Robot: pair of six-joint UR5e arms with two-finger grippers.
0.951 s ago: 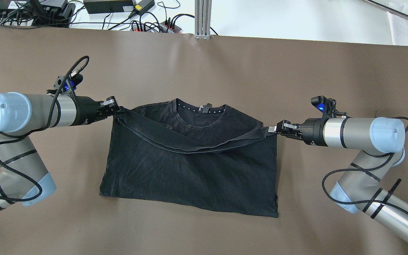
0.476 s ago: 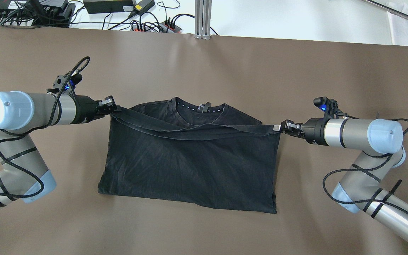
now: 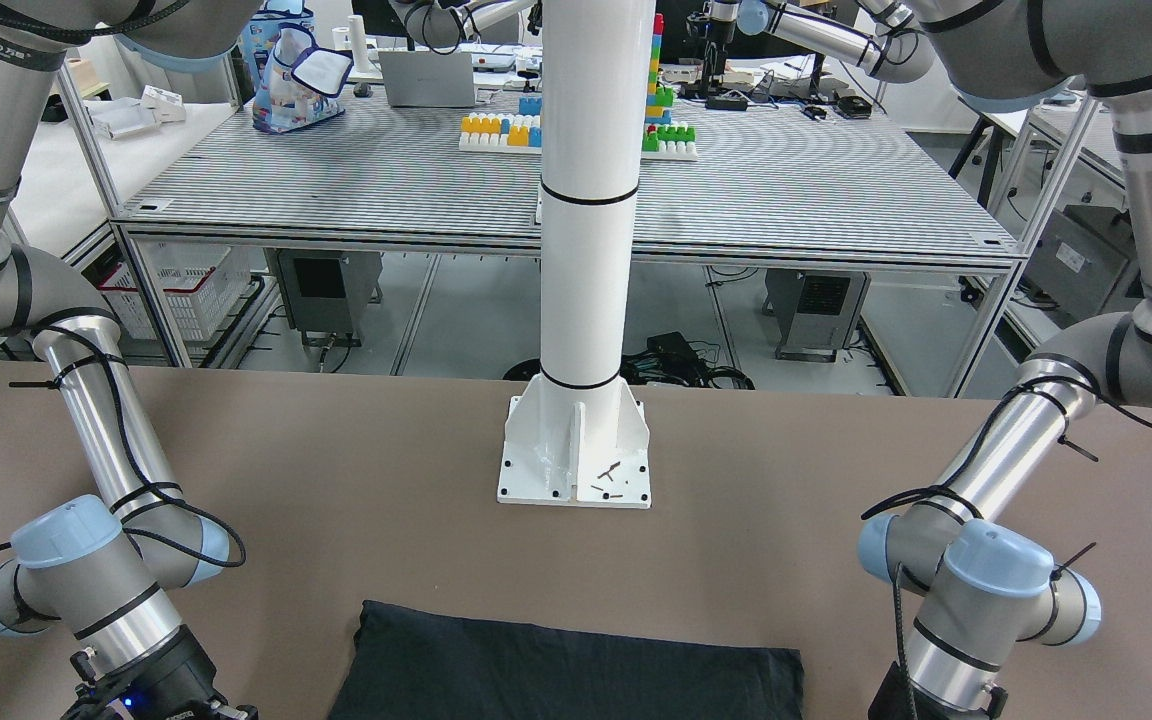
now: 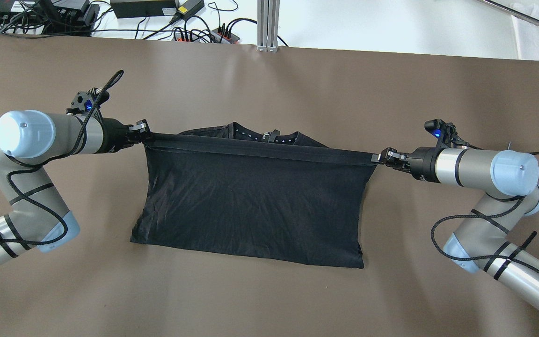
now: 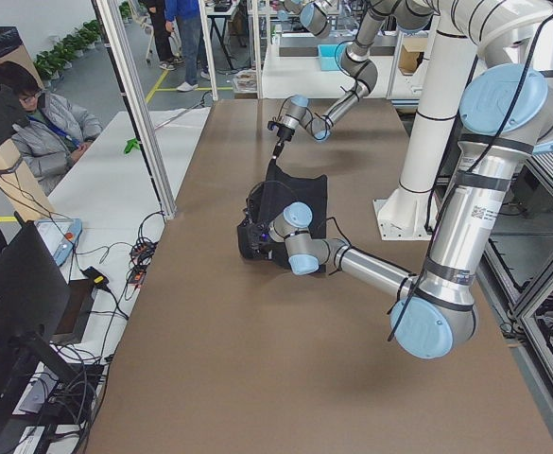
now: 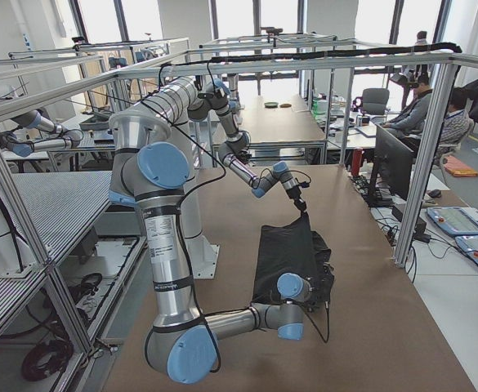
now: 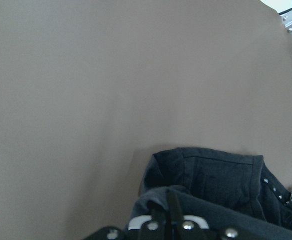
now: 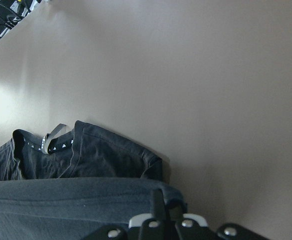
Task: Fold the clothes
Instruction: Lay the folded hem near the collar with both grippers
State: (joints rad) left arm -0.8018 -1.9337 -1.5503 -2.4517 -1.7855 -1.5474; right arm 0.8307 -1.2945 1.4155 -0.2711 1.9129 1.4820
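The clothes (image 4: 251, 201), a black T-shirt, lie doubled over on the brown table. Its raised edge is stretched taut in a straight line just short of the collar (image 4: 269, 136). My left gripper (image 4: 144, 135) is shut on the left corner of that edge, and my right gripper (image 4: 378, 158) is shut on the right corner. The left wrist view shows my left gripper (image 7: 168, 212) pinching dark cloth (image 7: 210, 185). The right wrist view shows my right gripper (image 8: 158, 210) doing the same, with the collar (image 8: 56, 142) lying beyond. The front-facing view holds only the folded near edge (image 3: 566, 675).
The white pillar (image 3: 586, 250) stands on its base plate (image 3: 576, 455) on the robot's side of the garment. Cables and power strips (image 4: 194, 32) and an aluminium post (image 4: 267, 23) line the far edge. A seated person (image 5: 40, 123) is beside the table.
Both grippers have moved away from the robot and further apart. The sagging edge between them is now pulled straight and covers most of the shirt up to the collar.
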